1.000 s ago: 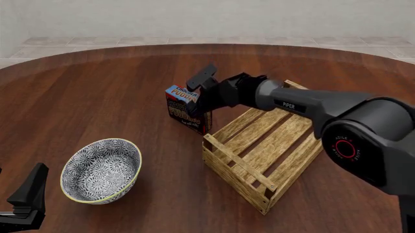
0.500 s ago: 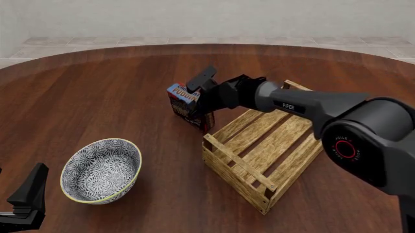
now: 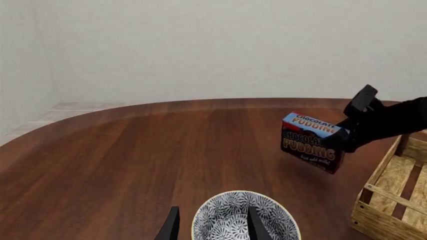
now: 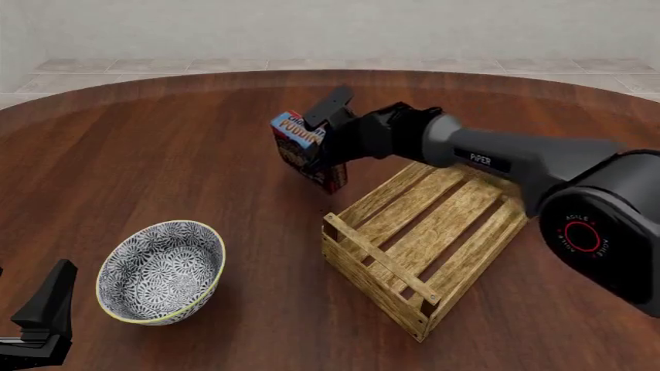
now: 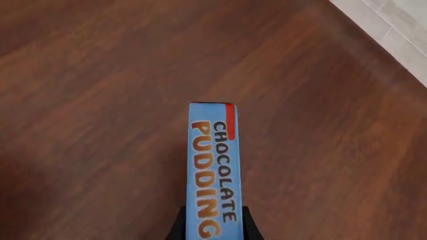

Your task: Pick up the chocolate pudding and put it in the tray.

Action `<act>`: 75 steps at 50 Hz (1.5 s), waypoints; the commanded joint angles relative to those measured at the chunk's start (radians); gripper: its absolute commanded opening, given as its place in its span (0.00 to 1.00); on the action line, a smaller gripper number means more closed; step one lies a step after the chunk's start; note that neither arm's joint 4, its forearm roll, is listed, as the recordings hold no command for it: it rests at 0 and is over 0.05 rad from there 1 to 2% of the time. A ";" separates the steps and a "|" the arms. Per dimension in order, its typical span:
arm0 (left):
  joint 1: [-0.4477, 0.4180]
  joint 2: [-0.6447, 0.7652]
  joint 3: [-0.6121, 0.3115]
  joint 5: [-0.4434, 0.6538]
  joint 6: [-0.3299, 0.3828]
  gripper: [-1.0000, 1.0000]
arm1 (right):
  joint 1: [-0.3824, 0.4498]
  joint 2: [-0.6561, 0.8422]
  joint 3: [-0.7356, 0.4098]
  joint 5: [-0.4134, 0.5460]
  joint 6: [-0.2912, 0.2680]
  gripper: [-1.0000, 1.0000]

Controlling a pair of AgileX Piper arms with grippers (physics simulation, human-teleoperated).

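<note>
Carrying is the step in hand. Left wrist view: chocolate pudding (image 3: pixel 312 142) hangs tilted above the surface (image 3: pixel 133 150), beside the tray (image 3: pixel 393 200); left pincer (image 3: pixel 210 227) apart. Front view: right pincer (image 4: pixel 321 133) clamped on it. Right wrist view agrees. Next, swing over the tray, lower, release.

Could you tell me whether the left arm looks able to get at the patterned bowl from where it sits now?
Probably yes. The left gripper sits low beside the bowl, open and empty, with only bare table between them. The right gripper, holding the chocolate pudding, is far off.
</note>
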State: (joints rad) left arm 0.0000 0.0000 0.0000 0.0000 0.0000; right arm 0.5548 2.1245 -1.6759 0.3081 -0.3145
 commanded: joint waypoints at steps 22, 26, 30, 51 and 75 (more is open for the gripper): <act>0.000 0.000 0.000 0.000 0.000 1.00 | -0.011 -0.278 0.221 -0.038 -0.018 0.00; 0.000 0.000 0.000 0.000 0.000 1.00 | -0.016 -0.333 0.298 -0.061 -0.022 0.00; 0.000 0.000 0.000 0.000 0.000 1.00 | -0.035 -0.372 0.342 -0.071 -0.018 0.00; 0.000 0.000 0.000 0.000 0.000 1.00 | -0.079 -0.529 0.522 -0.116 -0.019 0.00; 0.000 0.000 0.000 0.000 0.000 1.00 | -0.124 -0.618 0.641 -0.142 -0.045 0.00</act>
State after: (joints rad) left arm 0.0000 0.0000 0.0000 0.0000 0.0000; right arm 0.4490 1.5424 -1.0805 0.1786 -0.3702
